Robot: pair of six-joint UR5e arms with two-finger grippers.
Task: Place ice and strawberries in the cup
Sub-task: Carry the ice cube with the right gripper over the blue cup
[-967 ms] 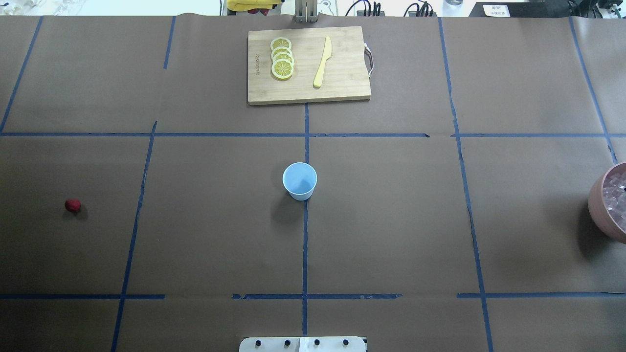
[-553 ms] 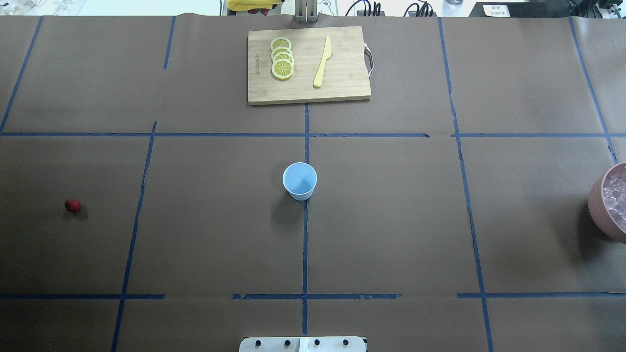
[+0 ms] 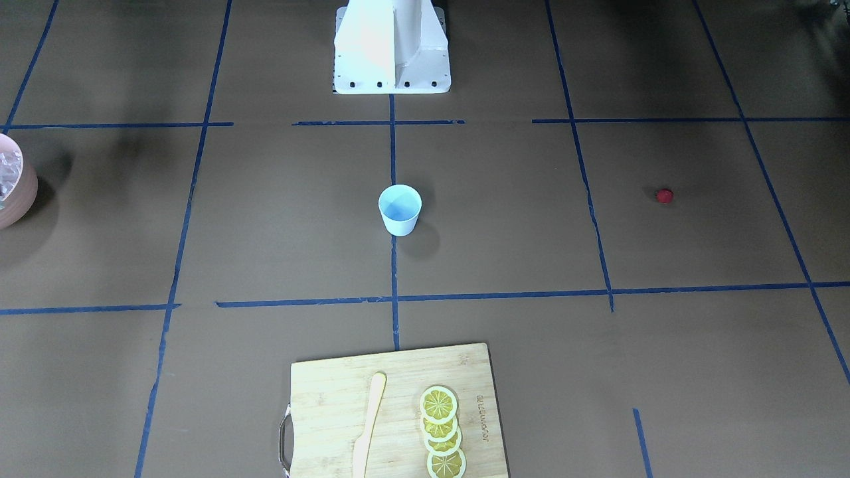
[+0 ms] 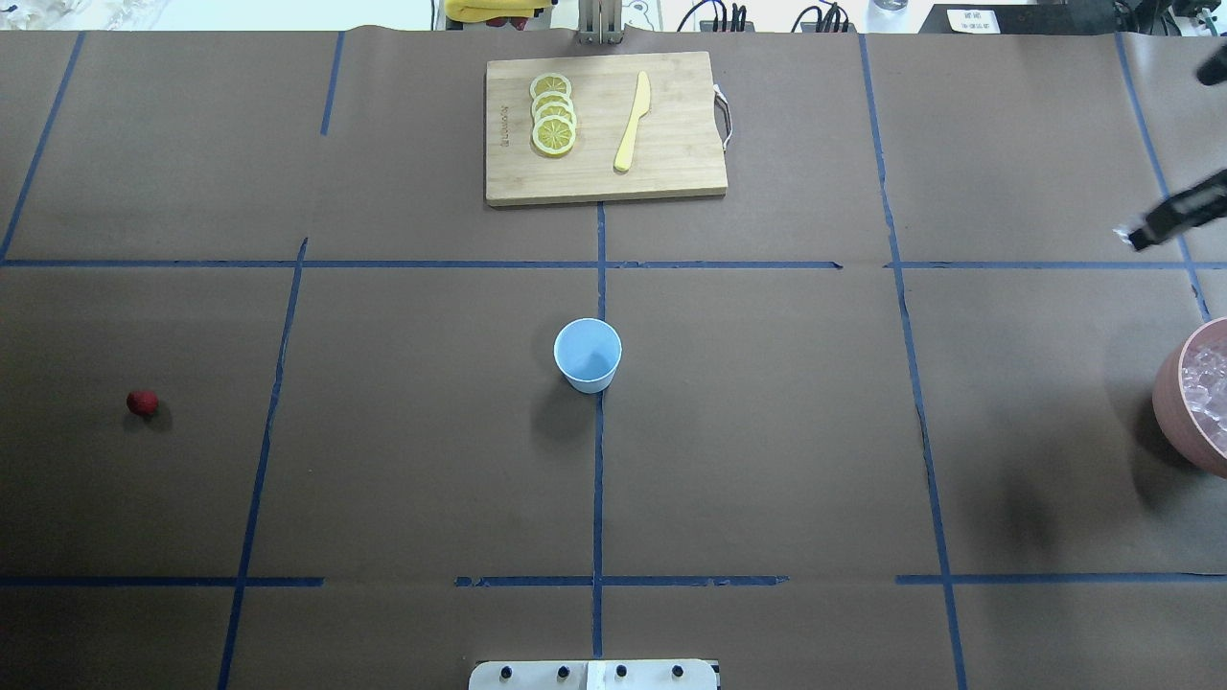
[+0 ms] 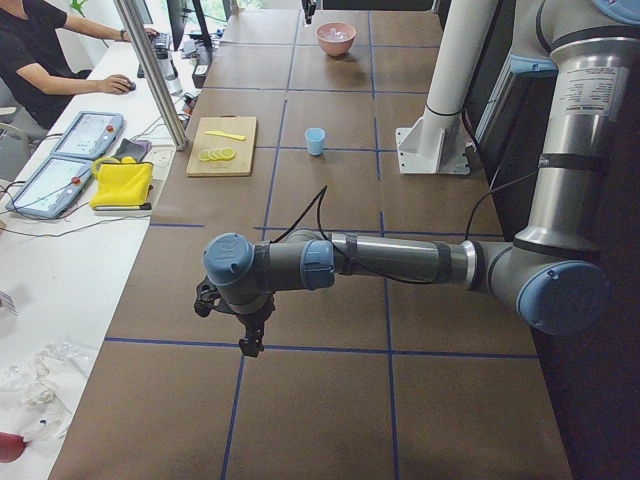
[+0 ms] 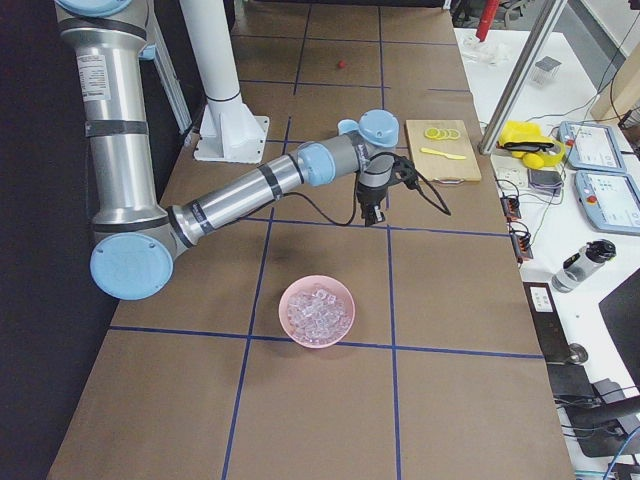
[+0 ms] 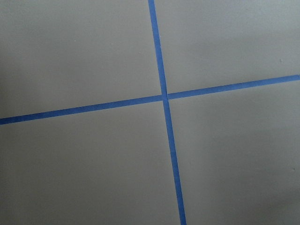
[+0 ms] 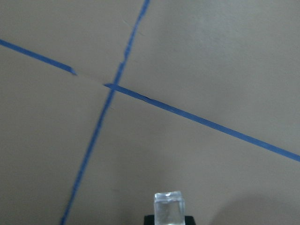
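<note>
1. You have one pale blue cup (image 4: 588,355), standing upright at the middle of the table (image 4: 767,431).
2. One dark-red strawberry (image 4: 142,402) lies alone on the robot's left side, well apart from the cup.
3. One pink bowl (image 6: 316,344) sits at the robot's right end, heaped with ice cubes (image 6: 318,308) too many to count.
4. One cutting board (image 4: 671,163) on the far side carries four overlapping lemon slices (image 4: 553,113) and one yellow knife (image 4: 633,122).
5. Your right gripper (image 6: 372,220) hangs above the table near the bowl, its jaws pinched on a single clear ice cube (image 8: 169,209). The cup is well apart from it, toward the centre.
6. Your left gripper (image 5: 248,345) hangs high over the table at the robot's left end. Only a side view shows it, and it is wide open.
</note>
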